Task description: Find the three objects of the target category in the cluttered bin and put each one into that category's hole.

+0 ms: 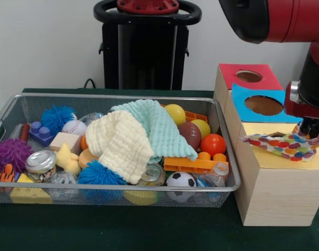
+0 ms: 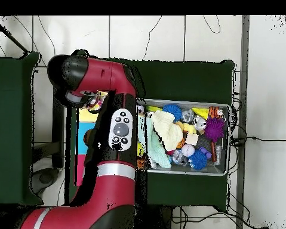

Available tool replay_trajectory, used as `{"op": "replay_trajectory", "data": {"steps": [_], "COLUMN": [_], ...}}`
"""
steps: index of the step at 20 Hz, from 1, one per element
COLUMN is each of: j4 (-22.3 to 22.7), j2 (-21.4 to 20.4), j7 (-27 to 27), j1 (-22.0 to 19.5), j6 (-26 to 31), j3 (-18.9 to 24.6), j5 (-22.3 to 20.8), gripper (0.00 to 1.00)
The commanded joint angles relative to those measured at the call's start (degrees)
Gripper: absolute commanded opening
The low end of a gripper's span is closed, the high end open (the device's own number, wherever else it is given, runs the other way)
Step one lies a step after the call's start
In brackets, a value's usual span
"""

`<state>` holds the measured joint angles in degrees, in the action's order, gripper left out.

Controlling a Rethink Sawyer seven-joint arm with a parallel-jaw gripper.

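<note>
My gripper (image 1: 312, 133) hangs over the right part of the yellow-topped wooden box (image 1: 306, 162). It is shut on one end of a white polka-dot fabric (image 1: 280, 145). The fabric lies draped across the yellow top and covers most of the round hole (image 1: 277, 135); only a dark sliver of the hole shows. In the overhead view the fabric (image 2: 94, 100) peeks out beside the arm's wrist, which hides the gripper. The wire mesh bin (image 1: 117, 97) stands left of the boxes, full of clutter. No other patterned fabric shows in it.
A mint waffle cloth (image 1: 159, 123) and a cream waffle cloth (image 1: 120, 141) lie over the bin's middle, among balls, spiky pom-poms, blocks and cans. The blue-topped hole (image 1: 264, 105) and the red-topped hole (image 1: 249, 76) are behind the yellow box.
</note>
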<state>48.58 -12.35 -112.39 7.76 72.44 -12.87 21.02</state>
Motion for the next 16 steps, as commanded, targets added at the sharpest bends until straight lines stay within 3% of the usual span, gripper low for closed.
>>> {"op": "replay_trajectory", "data": {"steps": [1,8,16], "j4": [2.94,2.04,2.49], "j2": [0.63,0.97,1.06], "j7": [-14.81,-13.38,-13.56], "j1": [-0.74,-1.14,-1.2], "j6": [6.57,8.34,15.76], "j3": [-0.97,-1.92,-0.88], "j5": [-2.63,-2.87,-1.67], "gripper": [0.0,0.0,0.0]}}
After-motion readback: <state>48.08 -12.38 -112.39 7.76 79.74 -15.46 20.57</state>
